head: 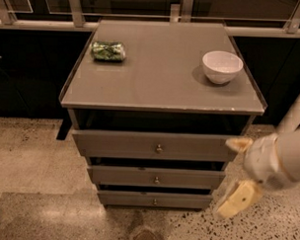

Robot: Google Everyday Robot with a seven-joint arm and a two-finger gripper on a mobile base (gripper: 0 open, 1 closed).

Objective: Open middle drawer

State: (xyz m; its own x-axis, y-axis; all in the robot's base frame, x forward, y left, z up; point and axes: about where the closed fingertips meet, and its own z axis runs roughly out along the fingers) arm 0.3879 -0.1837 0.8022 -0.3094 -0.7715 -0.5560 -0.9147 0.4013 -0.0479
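Observation:
The middle drawer [187, 178] is the second of three grey-taupe fronts, with a small round metal knob [156, 180] at its centre. It stands out a little less than the top drawer [114, 144] and a little more than the bottom drawer [186, 200]. My gripper [229, 178] is at the lower right, beside the right end of the middle drawer's front. Its two cream fingers [238, 199] are spread apart and hold nothing. It is well right of the knob and does not touch it.
On the cabinet top [156, 73] stand a white bowl [222, 66] at the right and a green can [108, 51] at the back left. A railing [143, 28] runs behind. Speckled floor [35, 157] lies in front and to the left.

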